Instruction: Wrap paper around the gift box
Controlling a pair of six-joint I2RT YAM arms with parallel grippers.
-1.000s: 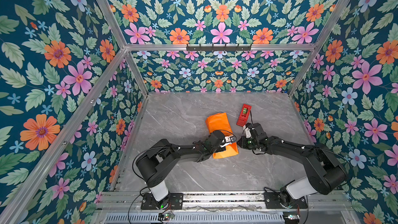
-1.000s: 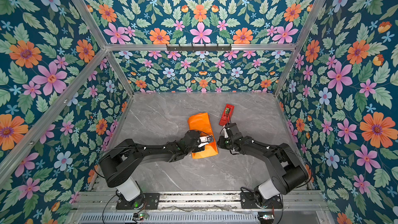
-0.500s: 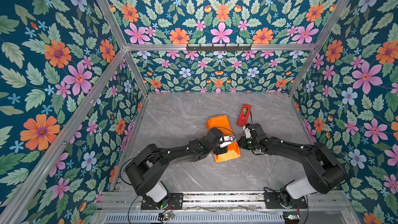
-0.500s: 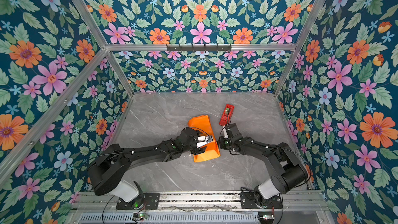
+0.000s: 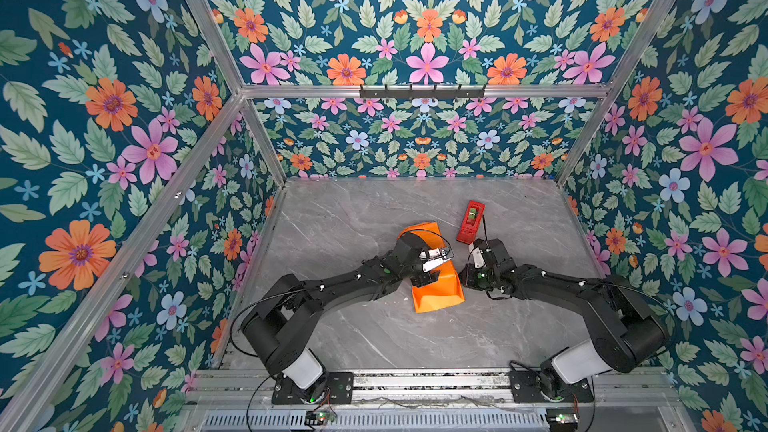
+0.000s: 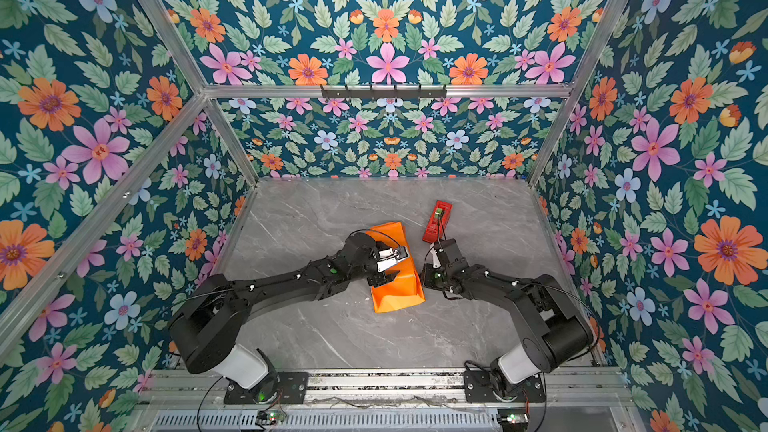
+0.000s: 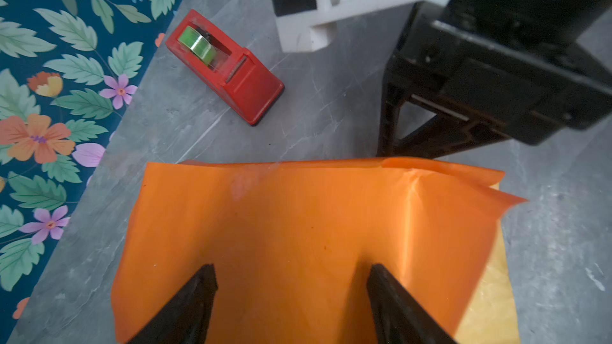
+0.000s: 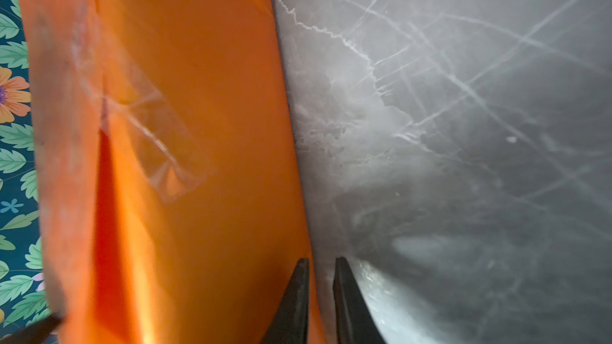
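The orange paper (image 5: 437, 297) (image 6: 398, 293) lies folded into a parcel at mid-table. The gift box is hidden, presumably inside it. My left gripper (image 5: 432, 270) (image 6: 388, 270) is open over the parcel's middle. In the left wrist view its fingers (image 7: 290, 271) stand wide apart above the paper's top face (image 7: 298, 213). My right gripper (image 5: 464, 280) (image 6: 424, 278) sits low at the parcel's right side. In the right wrist view its fingers (image 8: 321, 261) are almost together along the paper's edge (image 8: 198, 127), with nothing seen held. A clear tape strip (image 8: 155, 140) crosses a seam.
A red tape dispenser (image 5: 470, 222) (image 6: 437, 222) (image 7: 225, 64) stands just beyond the right gripper. The grey marble table (image 5: 353, 334) is walled by floral panels on three sides. The right arm's wrist (image 7: 496, 77) is close beside the parcel.
My left gripper has risen higher above the parcel. The paper's far end and its near end have shifted slightly toward the front. The right gripper has barely moved.
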